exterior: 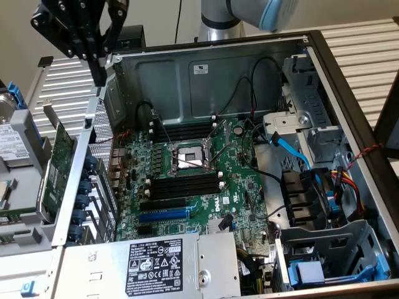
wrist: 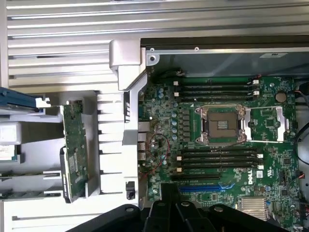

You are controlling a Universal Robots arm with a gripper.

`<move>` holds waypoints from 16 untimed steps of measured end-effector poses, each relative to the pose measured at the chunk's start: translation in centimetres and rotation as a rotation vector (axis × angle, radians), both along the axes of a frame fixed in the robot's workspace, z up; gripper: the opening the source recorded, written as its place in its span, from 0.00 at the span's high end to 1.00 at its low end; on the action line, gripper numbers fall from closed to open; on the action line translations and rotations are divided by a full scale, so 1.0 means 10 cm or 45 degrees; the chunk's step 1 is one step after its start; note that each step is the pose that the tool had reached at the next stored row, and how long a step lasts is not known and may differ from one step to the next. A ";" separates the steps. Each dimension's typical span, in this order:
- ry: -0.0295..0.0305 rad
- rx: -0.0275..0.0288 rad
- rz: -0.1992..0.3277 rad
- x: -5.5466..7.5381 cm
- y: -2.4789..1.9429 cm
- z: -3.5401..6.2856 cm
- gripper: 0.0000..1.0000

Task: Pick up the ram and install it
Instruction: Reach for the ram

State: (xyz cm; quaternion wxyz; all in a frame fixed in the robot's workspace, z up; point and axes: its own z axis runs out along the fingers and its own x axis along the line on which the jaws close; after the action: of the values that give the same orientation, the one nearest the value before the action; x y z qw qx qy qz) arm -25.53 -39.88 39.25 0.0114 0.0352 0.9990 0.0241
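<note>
Blk angular gripper [exterior: 98,78], pinched closed, nr grey sheet-metal case [exterior: 181,87]

We count one gripper [exterior: 98,73], one open computer case [exterior: 206,87] and one motherboard [exterior: 240,187] inside it. On the board we see one processor socket [exterior: 189,159], two banks of black memory slots [exterior: 184,185], one on the socket's far side and one on its near side, and one blue expansion slot [exterior: 163,215]. One green expansion card [exterior: 59,163] stands outside the case, on the exterior view's left.
</note>
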 end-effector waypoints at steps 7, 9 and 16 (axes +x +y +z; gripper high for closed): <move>0.0000 0.0000 0.000 -0.32 0.000 -0.001 0.89; 0.0000 0.0000 0.000 -0.41 0.000 -0.001 0.89; 0.0001 0.0000 0.000 -0.73 0.000 -0.001 0.89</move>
State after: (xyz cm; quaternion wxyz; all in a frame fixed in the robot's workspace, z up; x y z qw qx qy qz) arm -32.82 -39.88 39.24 0.0113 0.0352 0.9990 0.0241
